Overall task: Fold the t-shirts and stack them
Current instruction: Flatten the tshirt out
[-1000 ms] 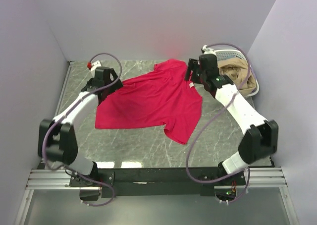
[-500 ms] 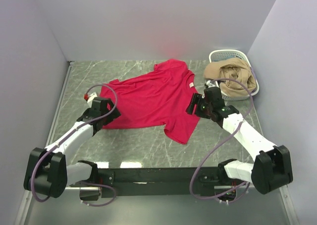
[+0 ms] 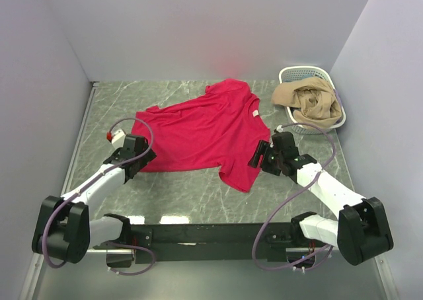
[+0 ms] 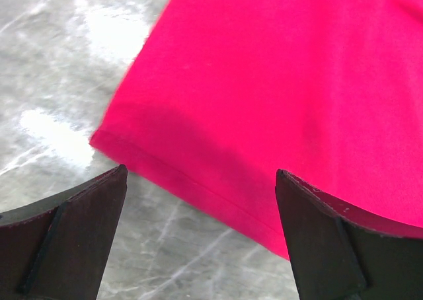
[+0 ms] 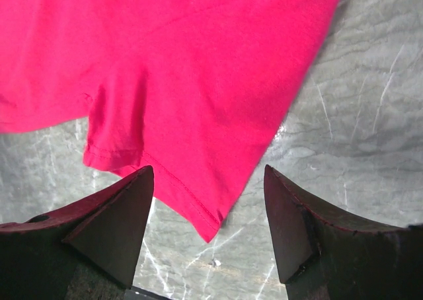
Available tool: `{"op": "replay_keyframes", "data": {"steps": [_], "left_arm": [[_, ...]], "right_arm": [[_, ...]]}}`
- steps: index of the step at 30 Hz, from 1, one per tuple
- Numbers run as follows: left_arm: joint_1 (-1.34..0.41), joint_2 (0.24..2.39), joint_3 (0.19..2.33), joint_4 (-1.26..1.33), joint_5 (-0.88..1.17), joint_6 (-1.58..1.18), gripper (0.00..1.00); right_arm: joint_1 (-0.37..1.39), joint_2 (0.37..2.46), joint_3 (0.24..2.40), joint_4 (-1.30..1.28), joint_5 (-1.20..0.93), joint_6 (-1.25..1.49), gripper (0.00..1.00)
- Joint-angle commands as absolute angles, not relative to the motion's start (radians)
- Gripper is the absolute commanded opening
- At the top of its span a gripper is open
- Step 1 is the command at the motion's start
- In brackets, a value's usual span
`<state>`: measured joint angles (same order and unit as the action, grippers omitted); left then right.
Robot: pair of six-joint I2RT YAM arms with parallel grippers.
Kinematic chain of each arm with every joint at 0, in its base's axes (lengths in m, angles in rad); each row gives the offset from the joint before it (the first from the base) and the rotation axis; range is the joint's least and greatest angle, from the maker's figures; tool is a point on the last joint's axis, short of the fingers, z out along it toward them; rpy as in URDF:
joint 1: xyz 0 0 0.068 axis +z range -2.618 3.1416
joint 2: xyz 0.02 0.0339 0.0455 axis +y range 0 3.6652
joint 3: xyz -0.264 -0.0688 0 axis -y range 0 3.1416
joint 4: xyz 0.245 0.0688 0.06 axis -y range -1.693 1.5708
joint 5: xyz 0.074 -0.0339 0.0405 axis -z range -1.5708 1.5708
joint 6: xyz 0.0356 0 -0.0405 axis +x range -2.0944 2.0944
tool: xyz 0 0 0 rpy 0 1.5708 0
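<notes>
From the top view, the red t-shirt (image 3: 201,131) lies spread flat on the marble table (image 3: 172,194) between the two arms, its white neck label (image 3: 253,114) on the right side. The left gripper (image 3: 141,158) sits at the shirt's near left corner, the cloth just ahead and to its right. The right gripper (image 3: 258,157) stands just beside the near sleeve, which lies to its left. Well beyond the right gripper, a white lattice basket (image 3: 295,72) holds a bundle of tan cloth (image 3: 307,102).

In the left wrist view, the left gripper (image 4: 201,174) is released, its fingers (image 4: 73,237) spread wide with nothing clamped. The red t-shirt (image 4: 264,82) lies just ahead of it; the hemmed corner is ahead of the left finger.

In the right wrist view, the right gripper (image 5: 208,171) is likewise released, its fingers (image 5: 310,227) apart and holding nothing. The t-shirt's sleeve reaches down between the fingertips, its tip resting on the table (image 5: 360,115).
</notes>
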<state>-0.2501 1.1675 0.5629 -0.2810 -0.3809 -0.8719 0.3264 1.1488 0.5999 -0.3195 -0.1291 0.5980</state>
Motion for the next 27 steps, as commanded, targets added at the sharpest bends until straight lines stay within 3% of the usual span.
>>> {"op": "replay_keyframes", "data": {"steps": [1,13,27], "left_arm": [[-0.252,1.207,0.565,-0.339,-0.456,-0.926,0.99],[-0.252,1.258,0.554,-0.325,-0.374,-0.976,0.99],[-0.252,1.350,0.601,-0.295,-0.357,-0.968,0.99]], "right_arm": [[0.322,1.106,0.591,-0.293,-0.127,0.615,0.74],[0.324,1.086,0.506,-0.256,-0.130,0.698,0.73],[0.344,1.235,0.448,-0.088,-0.233,0.756,0.71]]}}
